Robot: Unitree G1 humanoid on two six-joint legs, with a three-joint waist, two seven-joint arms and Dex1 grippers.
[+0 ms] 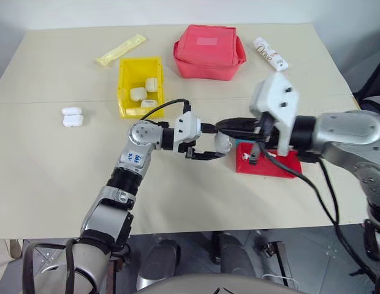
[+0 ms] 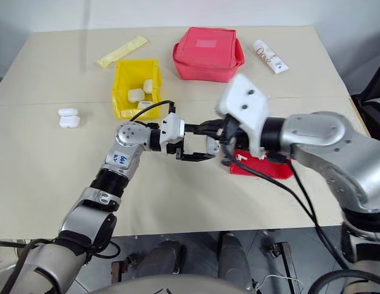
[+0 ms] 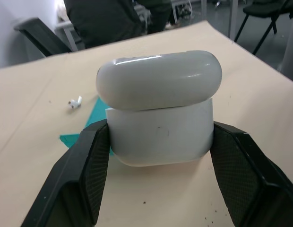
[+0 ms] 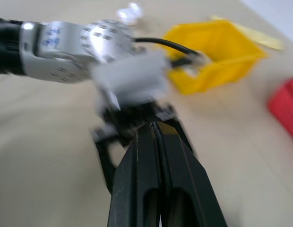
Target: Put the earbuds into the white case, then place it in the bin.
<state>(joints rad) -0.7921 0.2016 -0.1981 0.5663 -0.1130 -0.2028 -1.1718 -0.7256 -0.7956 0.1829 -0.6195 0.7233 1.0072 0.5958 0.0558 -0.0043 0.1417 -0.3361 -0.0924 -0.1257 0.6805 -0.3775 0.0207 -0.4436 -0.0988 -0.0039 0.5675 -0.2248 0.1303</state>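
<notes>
Table point(image 1: 55, 184): wide, beige. Bin point(image 1: 124, 79), yellow, far side toward robot's left, cases already inside.

Red tray point(image 1: 282, 164) under right arm; loose earbud point(image 3: 74, 102) on tray.

Left gripper point(image 1: 209, 147): jaws clamped on case point(image 3: 160, 127), pointing level toward right; lid stands open.

Right gripper point(image 4: 156, 137): fingers pressed together, no earbud seen between them, tip just at case.

Advice: hold case steady, confirm both buds seated, press lid squarely before carrying to bin.

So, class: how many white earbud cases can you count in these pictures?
5: one white case in the left gripper, three in the bin, one on the table left of it. More may be hidden.
</notes>
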